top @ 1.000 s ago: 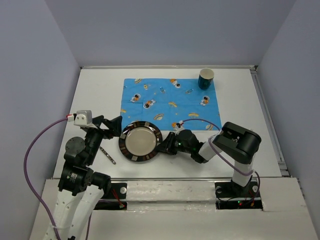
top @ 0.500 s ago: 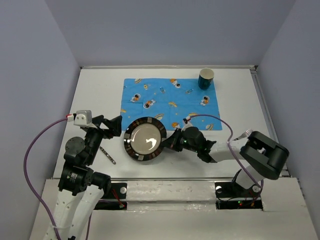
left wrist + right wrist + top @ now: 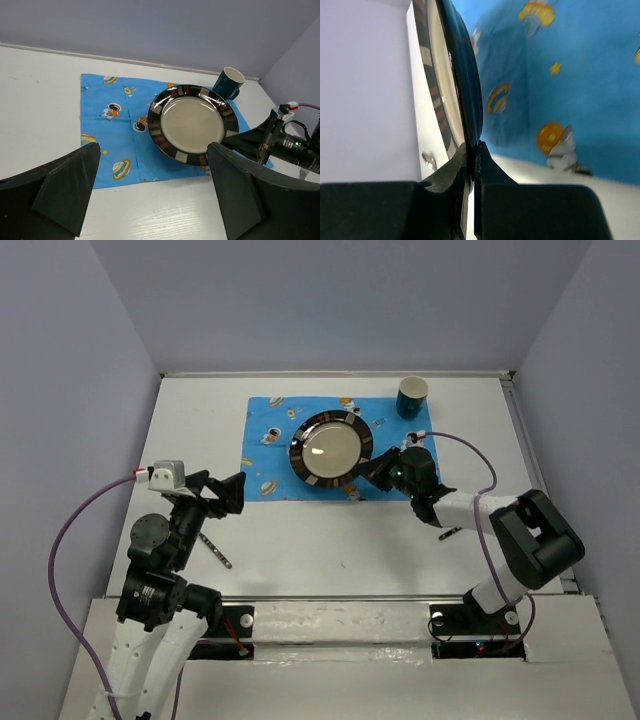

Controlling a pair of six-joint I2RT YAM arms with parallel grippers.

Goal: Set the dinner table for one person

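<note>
My right gripper (image 3: 372, 468) is shut on the rim of a dark-rimmed plate (image 3: 331, 448) with a beige centre and holds it a little above the blue cartoon-printed mat (image 3: 275, 445) on the white dinner table (image 3: 300, 540). The plate (image 3: 192, 123) also shows in the left wrist view, and edge-on in the right wrist view (image 3: 465, 80) between my right gripper's fingers (image 3: 474, 150). My left gripper (image 3: 232, 493) is open and empty over the bare table at the left. A dark green cup (image 3: 411, 397) stands at the mat's far right corner. A piece of metal cutlery (image 3: 215, 550) lies near the left arm.
The cup (image 3: 228, 83) also shows in the left wrist view behind the plate. A purple cable (image 3: 470, 455) loops from the right wrist. Grey walls close the table at the back and sides.
My right gripper has carried the plate from the near table, beside the left gripper, back and to the right over the blue mat. The left arm has not moved.
</note>
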